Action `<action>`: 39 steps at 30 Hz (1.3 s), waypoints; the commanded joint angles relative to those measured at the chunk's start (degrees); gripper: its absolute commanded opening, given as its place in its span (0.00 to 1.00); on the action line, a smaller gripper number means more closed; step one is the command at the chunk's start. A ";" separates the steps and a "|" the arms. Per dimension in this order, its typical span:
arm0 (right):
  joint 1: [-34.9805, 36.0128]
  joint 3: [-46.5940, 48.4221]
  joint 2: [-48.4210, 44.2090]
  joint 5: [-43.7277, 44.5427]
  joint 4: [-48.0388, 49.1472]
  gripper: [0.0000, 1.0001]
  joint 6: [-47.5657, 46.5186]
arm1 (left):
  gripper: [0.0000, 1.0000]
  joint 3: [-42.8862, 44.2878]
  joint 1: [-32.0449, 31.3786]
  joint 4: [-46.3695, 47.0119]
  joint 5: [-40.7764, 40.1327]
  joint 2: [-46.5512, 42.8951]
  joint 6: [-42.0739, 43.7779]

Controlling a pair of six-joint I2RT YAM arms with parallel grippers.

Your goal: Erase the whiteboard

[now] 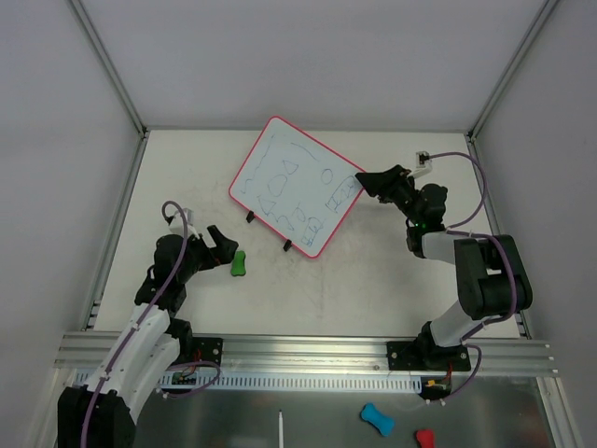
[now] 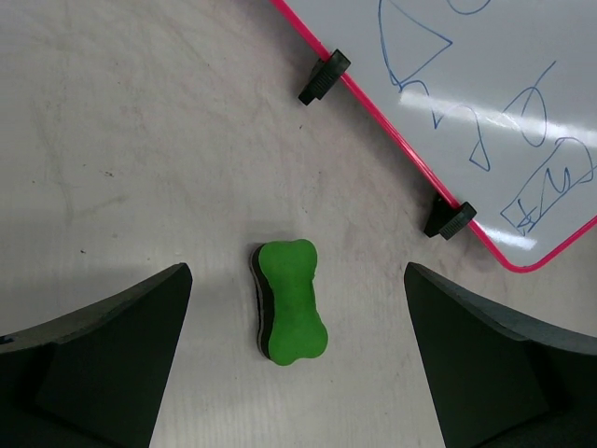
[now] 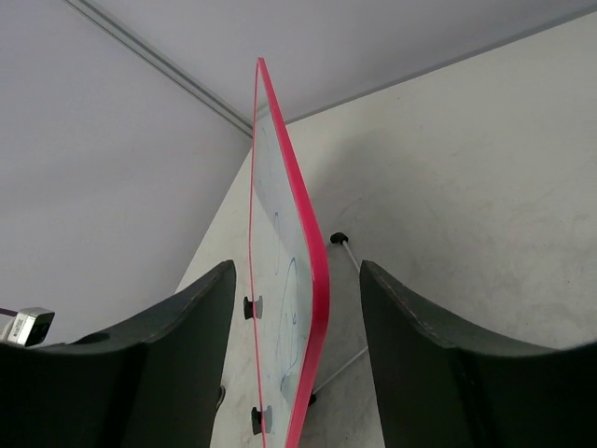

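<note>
Two end effectors are open. The left end effector (image 1: pixel 223 246) hangs with jaws spread wide above a green eraser (image 2: pixel 291 303) on the tabletop (image 1: pixel 373 280), holding nothing. The right end effector (image 1: pixel 363 183) straddles the board's right edge, a gap showing on each side. The whiteboard (image 1: pixel 297 187) sits askew at the far middle, blue scribbles (image 1: pixel 284 196) on it, near the eraser but apart

White whiteboard (image 1: pixel 297 187), pink-red frame (image 2: pixel 392 140), blue scribbles (image 2: pixel 415 42), black feet (image 2: pixel 323 77); green eraser (image 2: pixel 291 301); off-white table (image 1: pixel 373 280)
</note>
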 commanded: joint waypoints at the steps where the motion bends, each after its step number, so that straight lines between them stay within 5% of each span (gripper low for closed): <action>1: 0.03 2.05 0.17 0.33 2.49 0.57 -0.32 | 0.99 3.62 -1.50 0.49 -2.20 2.66 1.85; 16: -0.05 3.28 1.92 -0.64 0.47 0.32 0.47 | 0.99 6.43 -4.49 -1.70 -5.28 6.35 2.11; 22: -0.05 3.63 2.36 -0.64 -0.40 0.18 0.56 | 0.99 7.66 -5.72 -2.14 -5.02 9.43 2.55; 26: -0.05 3.54 2.45 -0.81 -0.32 0.00 0.73 | 0.99 8.71 -6.51 -2.85 -4.84 11.18 3.08; 39: -0.05 3.10 1.92 -1.16 -0.14 0.00 0.20 | 0.99 12.93 -8.01 -6.71 -4.32 21.36 3.78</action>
